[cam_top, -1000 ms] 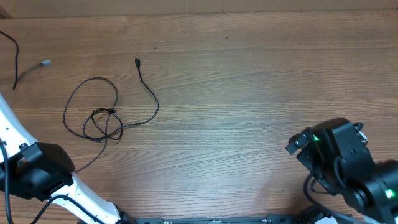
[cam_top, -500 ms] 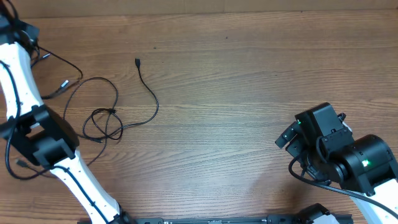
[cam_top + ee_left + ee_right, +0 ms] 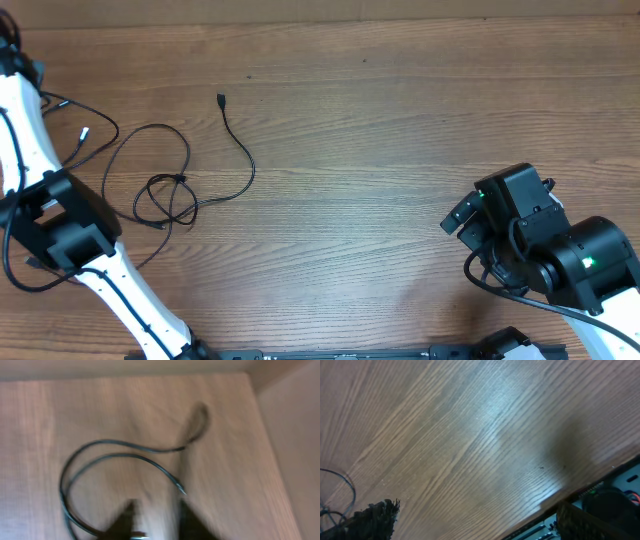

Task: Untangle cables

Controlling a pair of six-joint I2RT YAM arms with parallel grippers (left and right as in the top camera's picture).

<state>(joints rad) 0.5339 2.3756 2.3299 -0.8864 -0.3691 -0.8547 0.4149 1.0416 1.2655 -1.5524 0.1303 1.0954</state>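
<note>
**Cables half sorted: one cord apart, one knot left**

Progress looks partial; a separate cable (image 3: pixel 83 131) with a silver tip lies alone at the upper left of the overhead frame, near but not touching the tangled cable (image 3: pixel 180 180); that second cord sits left of centre, its loops crossing at a small knot, with one tail curving up to a plug (image 3: pixel 221 99) at upper centre; by my reading, undoing those crossed loops is the work that remains.

Left pincer (image 3: pixel 156 507) shows in its blurred wrist view as two dark fingers standing apart with bare wood between them, so it reads as open and holding nothing; a curved cord, probably the separate one, lies ahead of it, with its tip (image 3: pixel 182 491) loose on the wood; whether a strand touches a finger at the bottom edge I cannot tell.

Right pincer (image 3: pixel 475 510) is spread wide and empty, over bare wood at the lower right of the overhead frame, well apart from both cords.

Room is generous; the surface (image 3: pixel 400 120) is bare across the centre and right, good ground for drawing a tail out; the left side is tighter, since the separate cable rests near the surface's corner and the left arm (image 3: pixel 30 130) crowds that edge.
</note>
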